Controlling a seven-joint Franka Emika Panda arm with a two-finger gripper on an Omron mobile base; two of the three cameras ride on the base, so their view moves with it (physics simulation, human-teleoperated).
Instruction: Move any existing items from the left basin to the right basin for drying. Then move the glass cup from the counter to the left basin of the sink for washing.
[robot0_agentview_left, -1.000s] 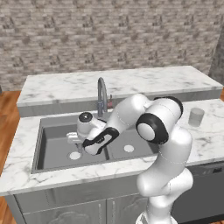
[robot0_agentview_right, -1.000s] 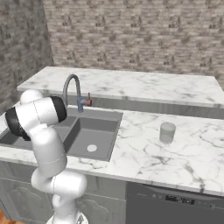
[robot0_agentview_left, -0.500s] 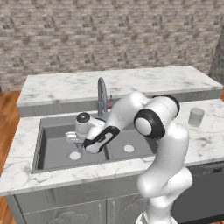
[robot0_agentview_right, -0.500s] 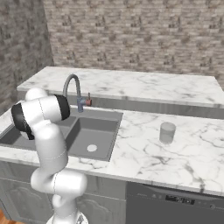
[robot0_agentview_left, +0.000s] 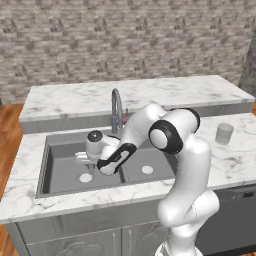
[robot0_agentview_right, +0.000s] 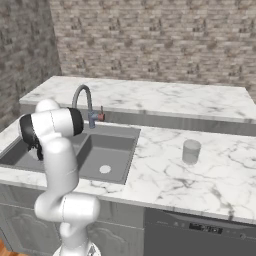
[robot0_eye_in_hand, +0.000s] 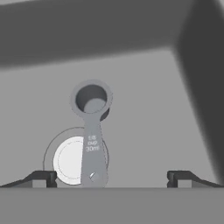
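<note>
A grey measuring scoop lies on the floor of the left basin, its handle across the round drain. My gripper hangs open just above it, one fingertip on each side of the handle's end and nothing between them. From the left base view, the gripper is down inside the left basin, over the drain. The glass cup stands upright on the counter right of the sink, and in the right base view the glass cup is far from the arm. Nothing lies in the right basin.
A curved faucet rises behind the divider between the basins, close to my forearm. The basin's back wall and side wall close in around the hand. A raised marble ledge runs behind the sink.
The hand has shifted slightly left inside the left basin. The gripper stayed open and the scoop and cup have not moved.
</note>
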